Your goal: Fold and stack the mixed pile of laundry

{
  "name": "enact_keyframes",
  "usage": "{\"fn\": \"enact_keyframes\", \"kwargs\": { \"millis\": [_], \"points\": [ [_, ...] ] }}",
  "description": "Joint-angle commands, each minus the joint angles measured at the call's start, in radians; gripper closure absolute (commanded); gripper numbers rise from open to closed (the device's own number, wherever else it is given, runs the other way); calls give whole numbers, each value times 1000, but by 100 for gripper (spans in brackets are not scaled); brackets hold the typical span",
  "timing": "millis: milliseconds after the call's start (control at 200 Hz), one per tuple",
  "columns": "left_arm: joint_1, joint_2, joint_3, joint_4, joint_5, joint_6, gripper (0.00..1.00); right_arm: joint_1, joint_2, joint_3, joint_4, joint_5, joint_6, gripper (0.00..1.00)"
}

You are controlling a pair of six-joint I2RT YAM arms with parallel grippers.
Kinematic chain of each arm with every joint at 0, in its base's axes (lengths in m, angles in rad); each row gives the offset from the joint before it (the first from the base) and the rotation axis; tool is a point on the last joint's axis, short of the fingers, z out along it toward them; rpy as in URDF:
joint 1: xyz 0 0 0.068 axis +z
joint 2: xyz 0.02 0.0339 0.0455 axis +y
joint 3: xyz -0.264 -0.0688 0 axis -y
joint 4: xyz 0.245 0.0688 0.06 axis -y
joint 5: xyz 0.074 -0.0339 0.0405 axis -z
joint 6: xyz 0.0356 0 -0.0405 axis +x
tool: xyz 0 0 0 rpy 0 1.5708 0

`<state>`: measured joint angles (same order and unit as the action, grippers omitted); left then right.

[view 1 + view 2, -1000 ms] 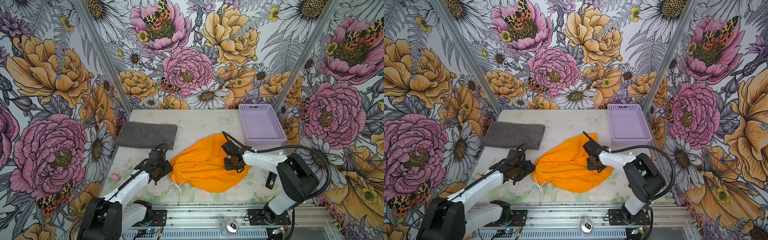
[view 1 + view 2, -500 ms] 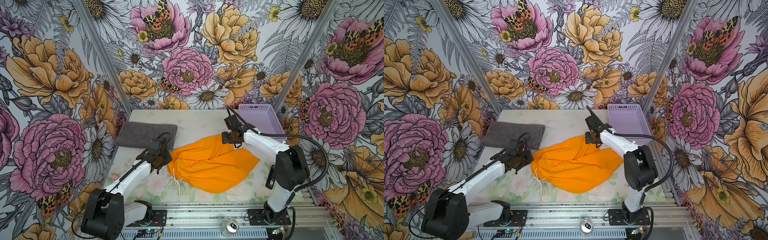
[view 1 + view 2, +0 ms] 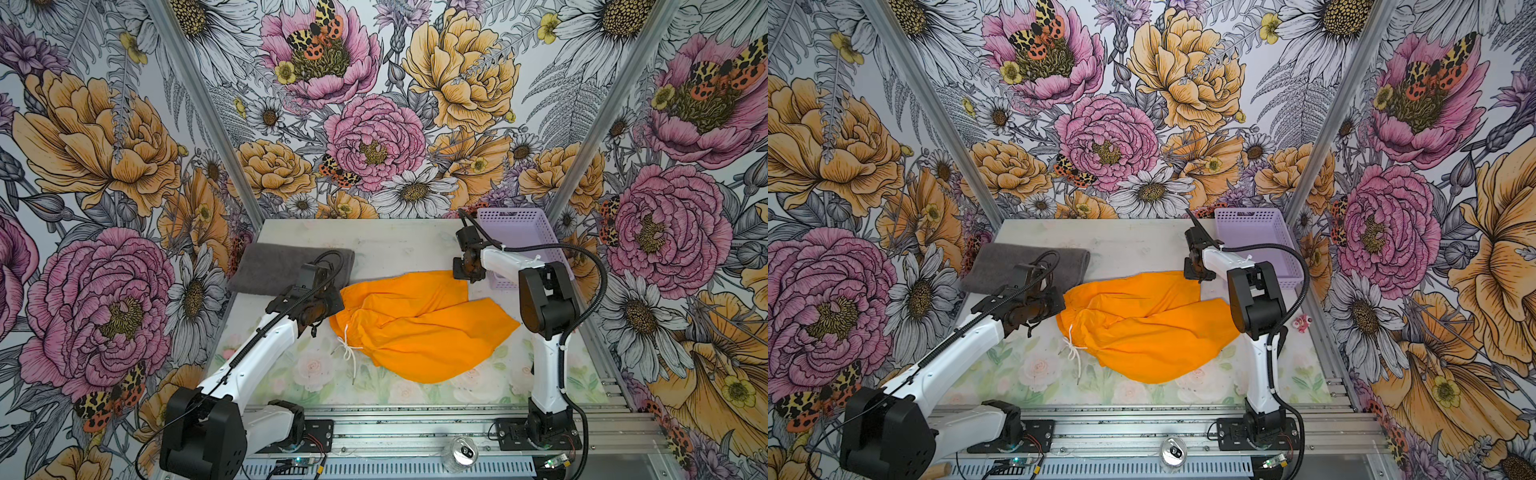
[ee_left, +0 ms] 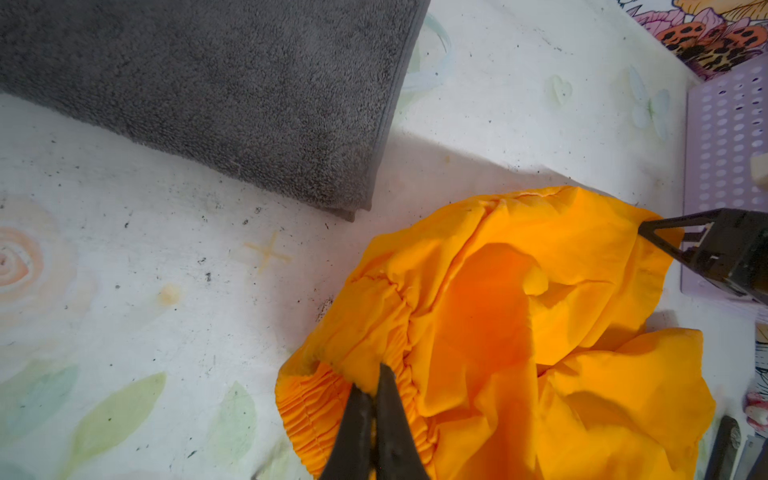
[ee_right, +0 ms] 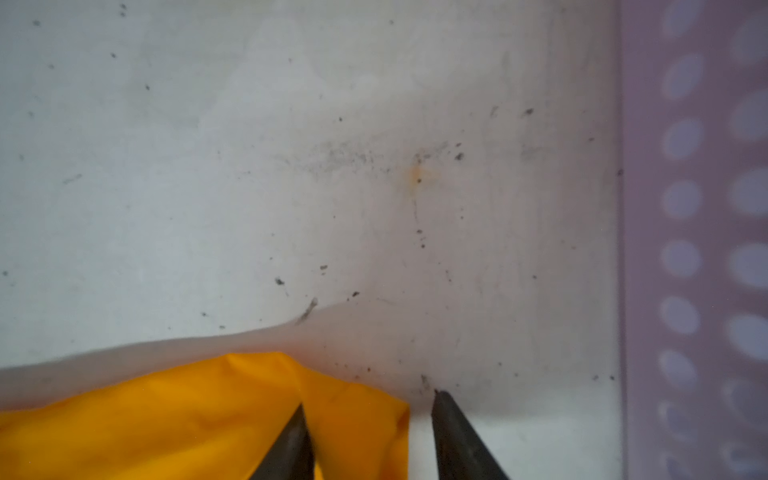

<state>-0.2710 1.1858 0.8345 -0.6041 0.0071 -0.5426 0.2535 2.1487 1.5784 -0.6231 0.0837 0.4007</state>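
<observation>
You are working on the shorts (image 3: pixel 415 328) now. They lie spread out in the middle of the table (image 3: pixel 395 245), and they are not folded yet. The towel (image 3: pixel 282 266) lies folded at the back left of the table, near the shorts but not touching them.

Your left claw (image 4: pixel 374 382) is pinched tight on the stretchy waist of the shorts. Your right claw (image 5: pixel 368 403) is partly open, down at the far corner of one leg, close to the basket (image 3: pixel 515 216). One finger is over the orange cloth and the other is over the bare table. The corner lies between them, but it is not gripped yet.

I think this step is about getting hold of both ends so you can pull the shorts flat. Next, close the right claw on that corner. Make sure it bites the cloth and does not slip off the edge. Then pull the two ends gently apart, and keep clear of the basket.
</observation>
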Motion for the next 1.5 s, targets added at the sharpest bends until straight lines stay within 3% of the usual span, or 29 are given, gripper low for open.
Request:
{"fn": "enact_keyframes", "kwargs": {
  "millis": [0, 75, 170, 330, 585, 801, 1071, 1311, 1496],
  "points": [
    [5, 0, 44, 0, -8, 28, 100, -7, -43, -31, 73, -37, 19, 73],
    [10, 0, 56, -3, -7, 34, 100, -9, -78, -41, 76, -49, 25, 89],
    [18, -4, 72, -2, -5, 42, 100, -8, -135, -60, 76, -53, 25, 100],
    [57, -32, 114, -14, -7, 94, 100, -15, -295, -123, 72, -37, 3, 100],
    [148, -135, 127, -28, 20, 181, 100, -40, -692, -277, 47, -31, -17, 100],
    [160, -155, 260, -20, 72, 222, 100, -53, -867, -187, 5, -35, -66, 100],
    [133, -293, 392, -112, 74, 251, 100, -55, -1041, -101, -81, -66, -83, 100],
    [130, -399, 423, -229, 55, 243, 100, -55, -1147, -5, -213, -59, -69, 100],
    [143, -257, 368, -108, 117, 256, 100, -61, -972, 15, -161, -59, -113, 100]
  ]
}}
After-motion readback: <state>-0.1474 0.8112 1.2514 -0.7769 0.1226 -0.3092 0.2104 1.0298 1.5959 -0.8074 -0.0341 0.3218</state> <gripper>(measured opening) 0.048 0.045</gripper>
